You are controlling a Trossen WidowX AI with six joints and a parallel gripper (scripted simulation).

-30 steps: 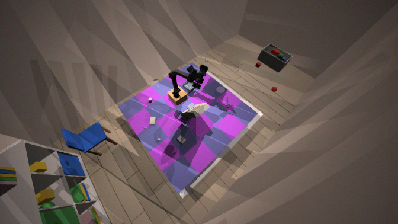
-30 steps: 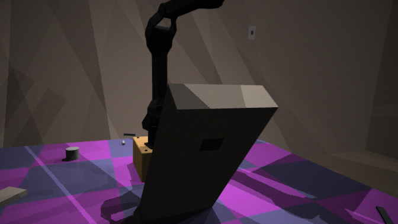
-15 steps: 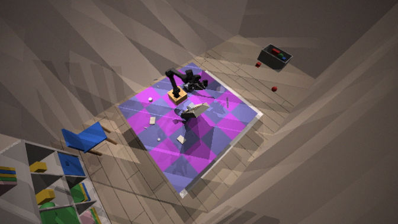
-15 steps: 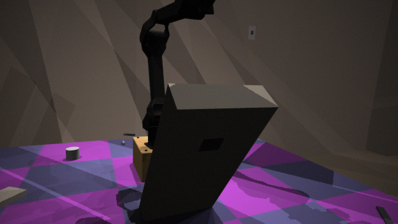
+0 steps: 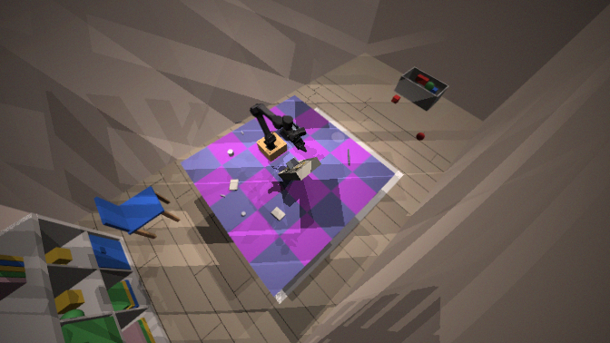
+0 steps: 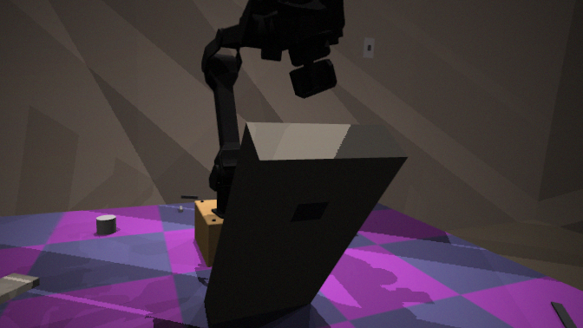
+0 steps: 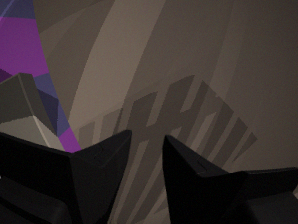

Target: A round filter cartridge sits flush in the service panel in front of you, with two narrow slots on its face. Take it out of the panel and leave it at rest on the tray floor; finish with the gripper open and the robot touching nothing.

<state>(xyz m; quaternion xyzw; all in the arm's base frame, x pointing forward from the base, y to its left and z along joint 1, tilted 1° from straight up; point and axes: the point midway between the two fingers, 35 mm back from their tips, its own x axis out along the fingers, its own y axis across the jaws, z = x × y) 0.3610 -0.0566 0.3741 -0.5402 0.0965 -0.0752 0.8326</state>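
The service panel (image 5: pixel 305 170) (image 6: pixel 278 256) (image 7: pixel 25 127) is a pale, tilted slab in front of the arm; the exterior view shows its dark back with a small rectangular opening. The face towards the robot is hidden there and too small to read in the top view. The round filter cartridge and its slots cannot be made out in any view. My gripper (image 5: pixel 303 148) (image 6: pixel 313 79) (image 7: pixel 148 139) is above the panel's top edge, apart from it. The fingers are partly open with a narrow gap and nothing between them. The tray cannot be made out.
The arm stands on an orange base block (image 5: pixel 272 147) (image 6: pixel 207 236). A white cylinder (image 5: pixel 231 152) (image 6: pixel 106 225), pale flat blocks (image 5: pixel 233 184) (image 5: pixel 278 213) and a thin dark bar (image 5: pixel 349 157) (image 6: pixel 561 314) lie about the checkered mat (image 5: pixel 318 245). A blue chair (image 5: pixel 136 210) stands beyond it.
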